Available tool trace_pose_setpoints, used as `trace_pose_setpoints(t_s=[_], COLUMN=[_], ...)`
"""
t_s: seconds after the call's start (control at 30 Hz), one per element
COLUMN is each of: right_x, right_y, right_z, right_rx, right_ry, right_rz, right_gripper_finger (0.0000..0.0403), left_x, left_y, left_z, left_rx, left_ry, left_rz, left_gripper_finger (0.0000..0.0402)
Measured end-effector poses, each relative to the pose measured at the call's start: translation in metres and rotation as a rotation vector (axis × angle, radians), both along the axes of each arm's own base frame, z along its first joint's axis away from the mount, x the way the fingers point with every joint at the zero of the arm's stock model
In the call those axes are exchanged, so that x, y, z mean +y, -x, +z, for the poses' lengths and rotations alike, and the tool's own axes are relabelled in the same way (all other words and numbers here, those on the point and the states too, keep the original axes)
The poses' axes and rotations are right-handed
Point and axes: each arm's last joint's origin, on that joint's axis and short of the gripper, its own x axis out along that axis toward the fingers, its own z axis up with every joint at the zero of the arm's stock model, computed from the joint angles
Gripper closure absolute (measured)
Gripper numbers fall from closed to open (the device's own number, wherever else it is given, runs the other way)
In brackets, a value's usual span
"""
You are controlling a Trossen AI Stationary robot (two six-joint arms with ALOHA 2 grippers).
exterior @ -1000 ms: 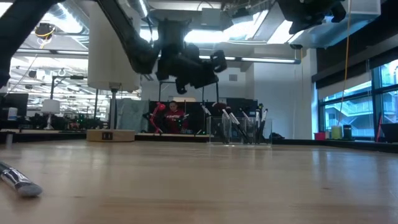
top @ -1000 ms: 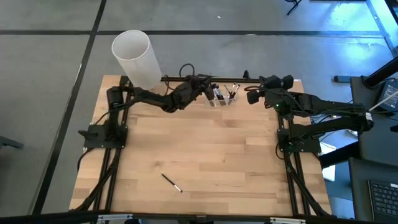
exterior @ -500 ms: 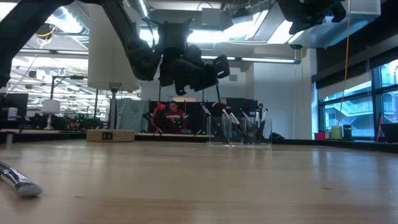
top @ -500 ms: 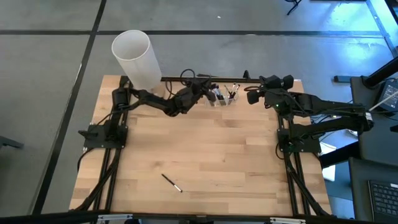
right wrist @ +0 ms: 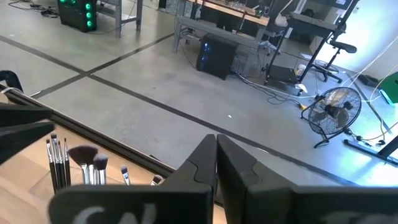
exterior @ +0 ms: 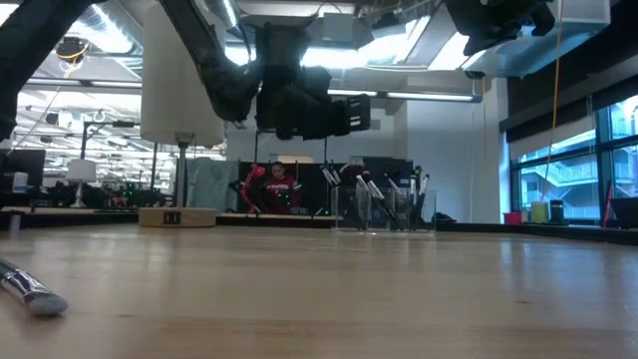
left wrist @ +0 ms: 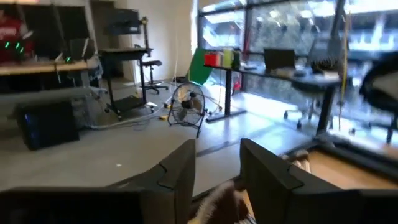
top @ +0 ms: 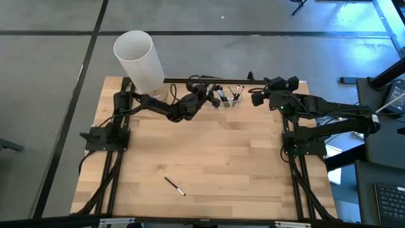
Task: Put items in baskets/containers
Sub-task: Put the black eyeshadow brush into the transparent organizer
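One brush [top: 174,186] | high: lying loose | low: bristles [exterior: 38,297], seemingly

Pale matt wood table [top: 221,158]; clear glossy plastic organizer [exterior: 384,211].

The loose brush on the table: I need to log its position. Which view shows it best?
The high view: the loose brush lies whole on the table, near the front edge. The low view catches only its blurred head at the frame's edge. Neither wrist view shows it.
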Motion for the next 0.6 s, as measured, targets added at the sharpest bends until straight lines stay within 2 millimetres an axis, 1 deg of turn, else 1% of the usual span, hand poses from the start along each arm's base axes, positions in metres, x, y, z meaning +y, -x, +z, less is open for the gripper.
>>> trace_pose_setpoints(t_s=[0.07, 0.13, 0.23, 0.3, 0.43, 0.53, 0.6], right_x=[0.000, 0.000, 0.000, 0.000, 0.000, 0.000, 0.001], right_y=[0.000, 0.000, 0.001, 0.001, 0.001, 0.000, -0.002], right_z=[0.000, 0.000, -0.002, -0.002, -0.002, -0.001, 0.000], right_rx=[0.004, 0.009, 0.027, 0.032, 0.022, 0.001, -0.015], right_ry=[0.001, 0.000, -0.002, -0.003, -0.003, -0.017, -0.031], right_rz=[0.001, 0.001, 0.001, 0.000, 0.001, 0.021, 0.046], right_gripper_finger=[0.0389, 0.0389, 0.0389, 0.0389, 0.0389, 0.0389, 0.0389], left_x=[-0.011, -0.027, -0.054, -0.072, -0.106, -0.136, -0.159], left_y=[0.000, 0.003, 0.017, 0.033, 0.067, 0.086, 0.095], left_z=[0.010, 0.022, 0.036, 0.041, 0.050, 0.050, 0.047], left_rx=[0.089, 0.250, 0.498, 0.618, 0.742, 0.825, 0.877], left_ry=[-0.025, -0.046, 0.006, 0.112, 0.419, 0.641, 0.709], left_rz=[-0.040, -0.141, -0.330, -0.447, -0.710, -0.873, -0.933], left_gripper_finger=[0.0275, 0.0273, 0.0274, 0.0278, 0.0287, 0.0291, 0.0292])
